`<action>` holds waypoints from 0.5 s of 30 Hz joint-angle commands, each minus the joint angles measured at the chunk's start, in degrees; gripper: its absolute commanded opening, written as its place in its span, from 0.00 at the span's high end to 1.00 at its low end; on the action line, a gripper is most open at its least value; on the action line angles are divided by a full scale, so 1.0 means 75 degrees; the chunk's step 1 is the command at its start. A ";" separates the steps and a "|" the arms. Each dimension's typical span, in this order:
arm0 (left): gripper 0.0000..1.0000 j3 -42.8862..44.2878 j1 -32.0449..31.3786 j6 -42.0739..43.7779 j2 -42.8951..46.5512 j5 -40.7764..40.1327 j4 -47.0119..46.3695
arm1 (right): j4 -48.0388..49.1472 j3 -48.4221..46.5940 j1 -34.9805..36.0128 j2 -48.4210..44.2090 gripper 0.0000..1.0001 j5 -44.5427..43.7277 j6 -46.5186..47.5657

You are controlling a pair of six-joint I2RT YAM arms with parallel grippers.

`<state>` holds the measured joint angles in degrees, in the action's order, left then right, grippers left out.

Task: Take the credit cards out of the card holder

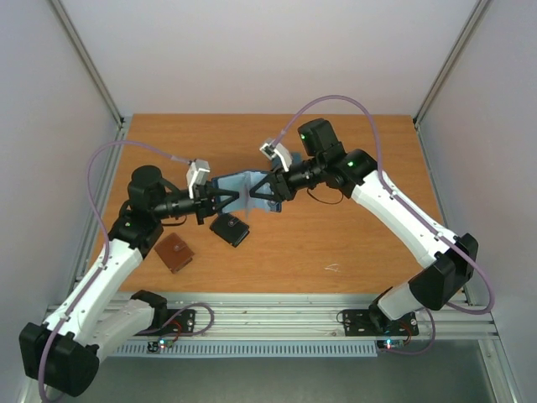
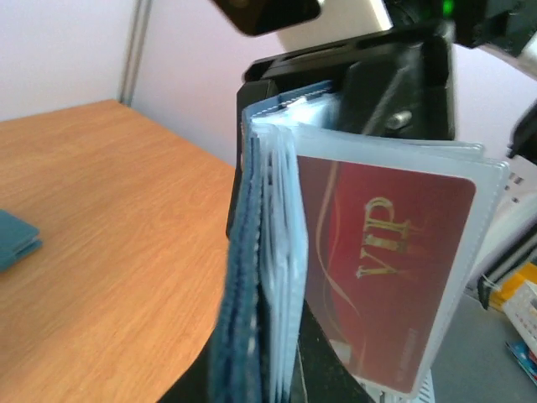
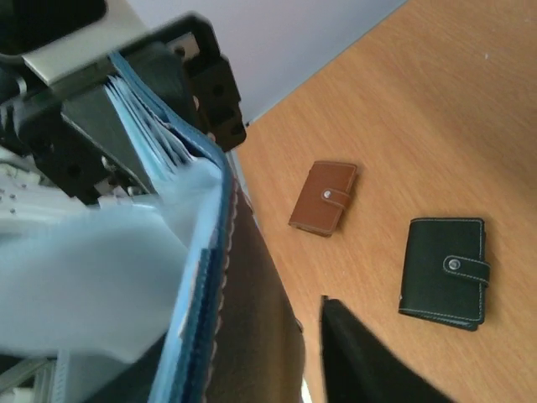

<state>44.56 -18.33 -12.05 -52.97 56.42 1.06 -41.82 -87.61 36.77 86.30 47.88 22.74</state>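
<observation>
Aloft, card holder (image 2: 239, 319) fanned open, red card (image 2: 377, 269) inside clear sleeve (image 2: 482, 214)

Both arms meet mid-table, and the card holder (image 1: 235, 182) hangs between them, lifted off the wooden table (image 1: 336, 235). The left gripper (image 1: 235, 199) pinches a side of it, and the right gripper is opening at the other. A black wallet (image 1: 231, 228) lies just below, with a brown wallet (image 1: 174, 253) further left.

Left end effector (image 1: 220, 200) clamped, right end effector (image 1: 257, 191) opening, tip-to-tip.
</observation>
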 commanded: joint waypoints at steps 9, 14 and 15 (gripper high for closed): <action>1.00 0.0083 -0.0660 0.6444 -0.0242 -0.8380 0.2105 | 0.0288 0.0562 -0.0459 -0.0650 0.02 -0.1958 -0.0540; 1.00 0.0060 -0.0662 0.8436 -0.0378 -0.9042 0.1648 | 0.0629 0.0473 -0.0308 -0.0506 0.03 -0.2148 -0.0851; 1.00 0.0155 -0.0662 0.8174 -0.0379 -0.8980 0.1849 | 0.0742 0.0462 -0.0255 -0.0471 0.03 -0.2153 -0.0896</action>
<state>44.42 -22.92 36.10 -55.79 -1.23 16.82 -39.33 -82.78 33.63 82.87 34.83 18.48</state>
